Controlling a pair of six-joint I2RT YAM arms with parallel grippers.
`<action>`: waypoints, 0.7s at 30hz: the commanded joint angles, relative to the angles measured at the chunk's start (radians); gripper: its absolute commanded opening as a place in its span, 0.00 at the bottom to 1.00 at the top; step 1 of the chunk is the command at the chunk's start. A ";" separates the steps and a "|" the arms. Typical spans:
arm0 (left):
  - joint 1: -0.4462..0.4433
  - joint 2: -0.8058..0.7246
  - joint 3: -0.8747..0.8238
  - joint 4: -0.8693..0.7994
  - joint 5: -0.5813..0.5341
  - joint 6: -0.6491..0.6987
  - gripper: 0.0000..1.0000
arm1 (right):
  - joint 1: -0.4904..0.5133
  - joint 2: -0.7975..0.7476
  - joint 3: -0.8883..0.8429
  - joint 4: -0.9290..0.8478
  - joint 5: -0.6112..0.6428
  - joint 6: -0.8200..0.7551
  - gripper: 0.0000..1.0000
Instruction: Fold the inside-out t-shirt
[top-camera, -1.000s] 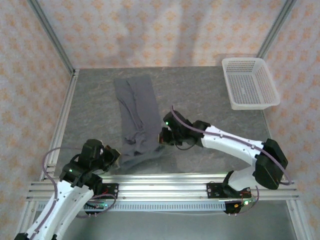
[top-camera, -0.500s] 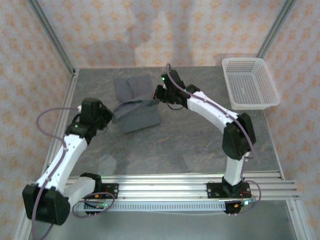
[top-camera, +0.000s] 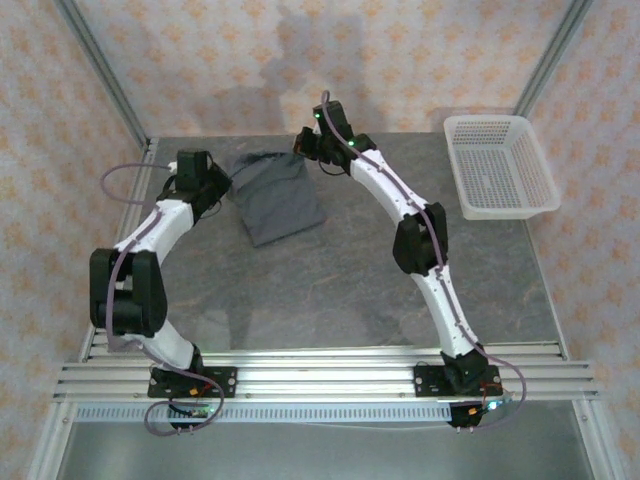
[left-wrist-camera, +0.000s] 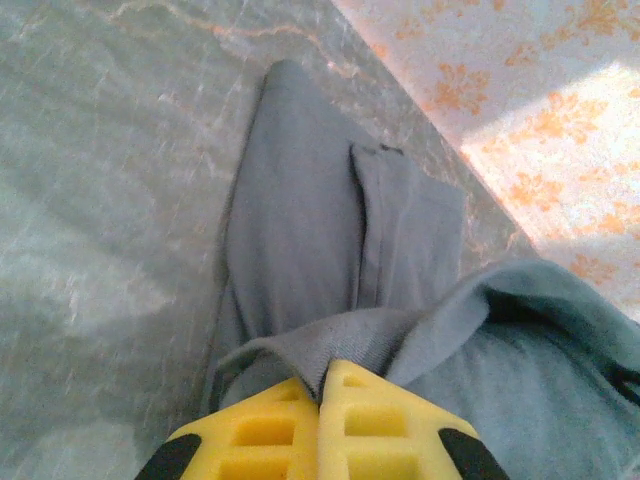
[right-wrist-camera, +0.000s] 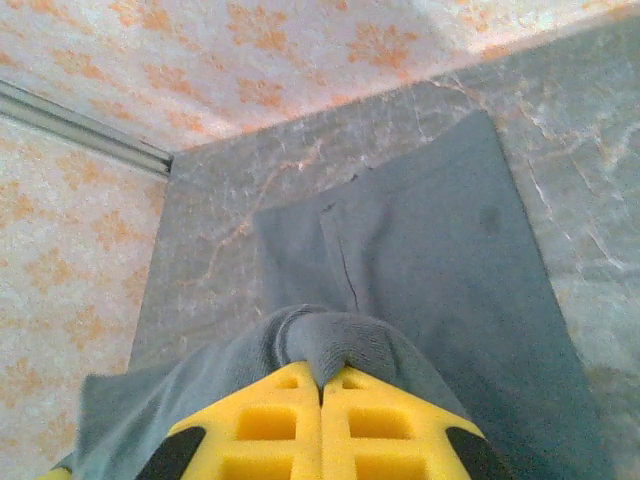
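Now the left gripper (left-wrist-camera: 325, 388) and right gripper (right-wrist-camera: 322, 380), both clamped on the t-shirt (top-camera: 283, 203), are bringing its near end over the far end, halving it.

In the top external view, even, diffuse illumination is supplied from above, and no glare is recorded. A soft grey shadow is cast on the back wall (top-camera: 300, 60) at the upper centre of the frame. A faint arm shadow is laid on the table (top-camera: 350, 290) toward the lower left. Focus is held across the whole frame.

In the left wrist view, a washed-out bright patch is seen on the wall at the upper right. The table surface at the left is smeared by blur.

In the right wrist view, the t-shirt (right-wrist-camera: 430, 240) is evenly lit and its cloth is rendered sharply.
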 joint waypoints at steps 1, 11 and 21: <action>0.028 0.077 0.088 0.067 -0.002 0.024 0.00 | -0.017 0.088 0.133 -0.003 -0.022 0.013 0.01; 0.106 0.312 0.258 0.119 0.075 -0.014 0.51 | -0.078 0.099 0.209 -0.072 -0.031 0.002 0.65; 0.080 0.015 -0.108 0.102 0.220 -0.010 0.66 | -0.060 -0.291 -0.766 0.271 -0.112 -0.046 0.60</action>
